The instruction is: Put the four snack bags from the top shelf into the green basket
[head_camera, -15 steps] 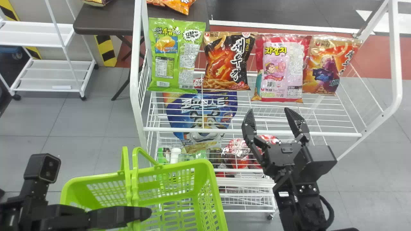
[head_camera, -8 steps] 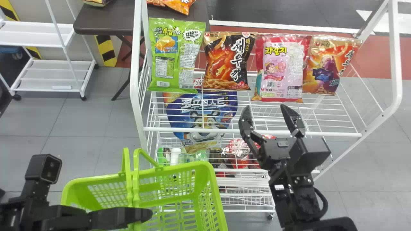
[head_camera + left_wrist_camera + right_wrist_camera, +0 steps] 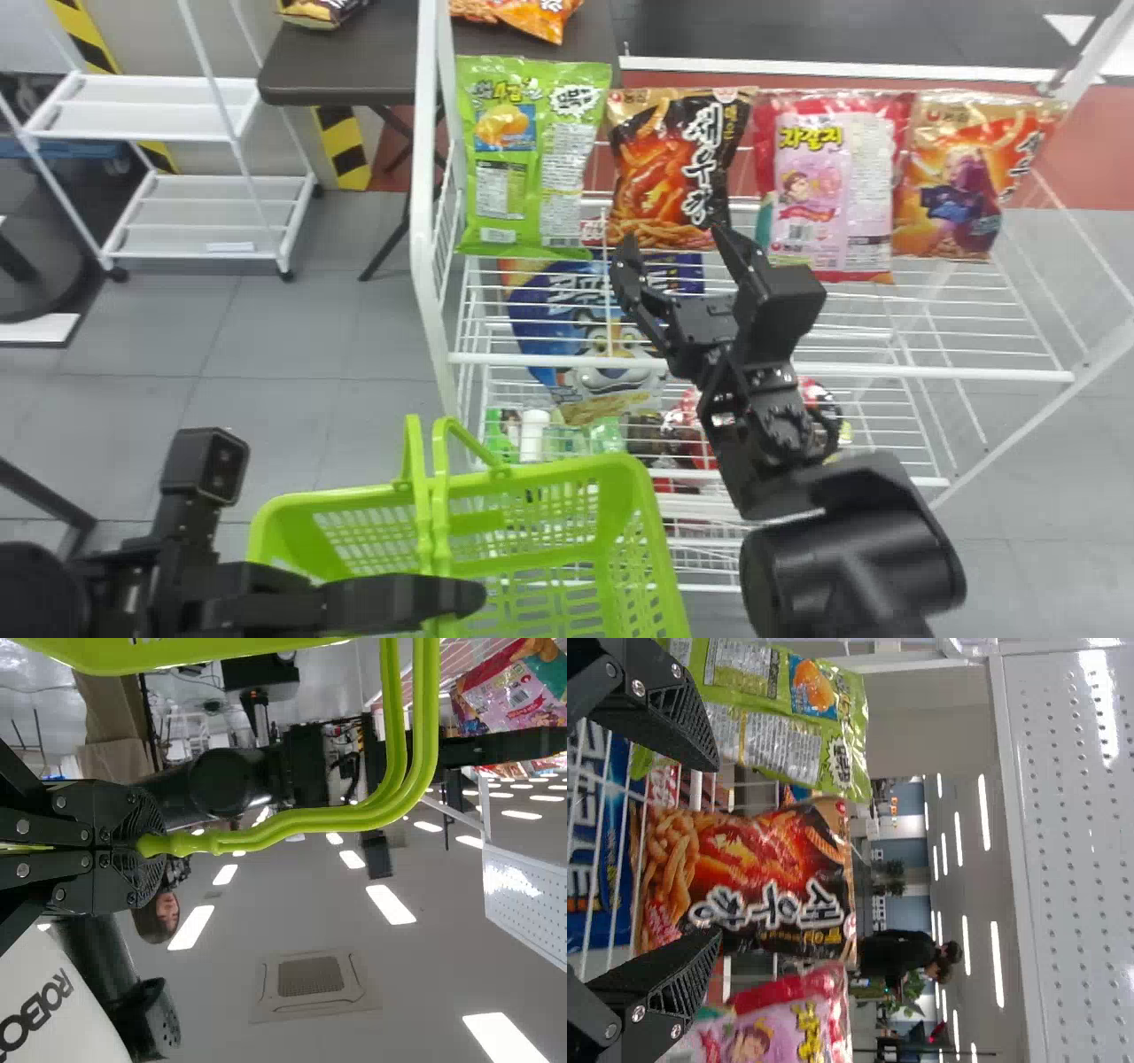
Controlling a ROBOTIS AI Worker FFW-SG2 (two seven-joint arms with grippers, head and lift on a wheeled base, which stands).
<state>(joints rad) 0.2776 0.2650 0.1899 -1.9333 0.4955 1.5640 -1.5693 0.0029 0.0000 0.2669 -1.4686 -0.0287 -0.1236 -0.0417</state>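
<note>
Bright, fairly even light fills the head view, paling the grey floor (image 3: 292,328) at nine o'clock. Small glints catch the pink snack bag (image 3: 833,182) at two o'clock, and a soft sheen lies on the right arm (image 3: 855,567) at four. In the wrist views, ceiling lights (image 3: 390,904) glow white, with glare on the perforated panels (image 3: 1063,859).

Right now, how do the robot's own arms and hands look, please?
The left arm and right arm are black; the right has thick, rounded casings and a black cable looping beside its wrist. The left hand and right hand are black too, with tapering fingers, finely gridded inner pads and silver bolts. A boxy black camera sits on the left wrist.
</note>
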